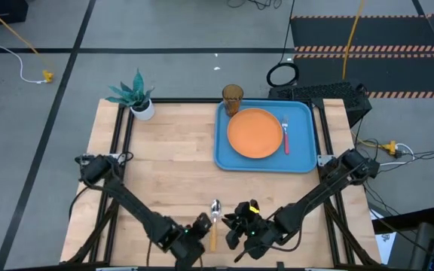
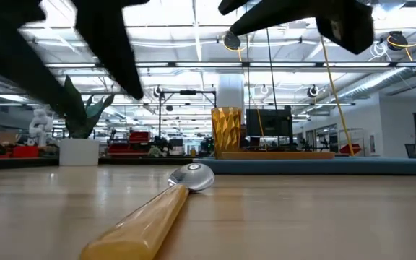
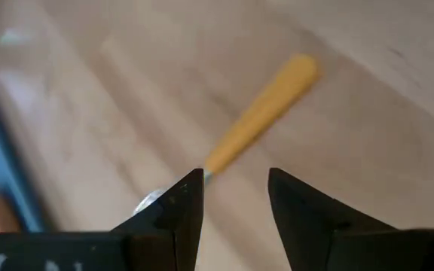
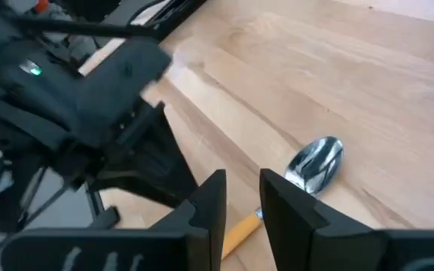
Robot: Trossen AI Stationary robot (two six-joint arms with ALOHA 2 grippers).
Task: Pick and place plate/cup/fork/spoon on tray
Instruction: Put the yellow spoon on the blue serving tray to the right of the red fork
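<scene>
The spoon (image 1: 215,220) lies flat on the wooden table near its front edge, silver bowl (image 2: 192,175) toward the far side and orange-yellow handle (image 3: 266,113) toward the near edge. My left gripper (image 1: 200,226) hovers open just to its left; in its wrist view (image 3: 236,188) the handle lies beyond the fingertips. My right gripper (image 1: 239,220) hovers just to the spoon's right, its fingers a narrow gap apart (image 4: 243,192) over the spoon's neck. The blue tray (image 1: 304,154) at the far right holds the orange plate (image 1: 255,133) and the fork (image 1: 285,134). The amber cup (image 1: 232,98) stands at the tray's far left corner.
A white pot with a green plant (image 1: 139,102) stands at the table's far left. The two arms cross the near half of the table from its left and right sides. Bare wood lies between the spoon and the tray.
</scene>
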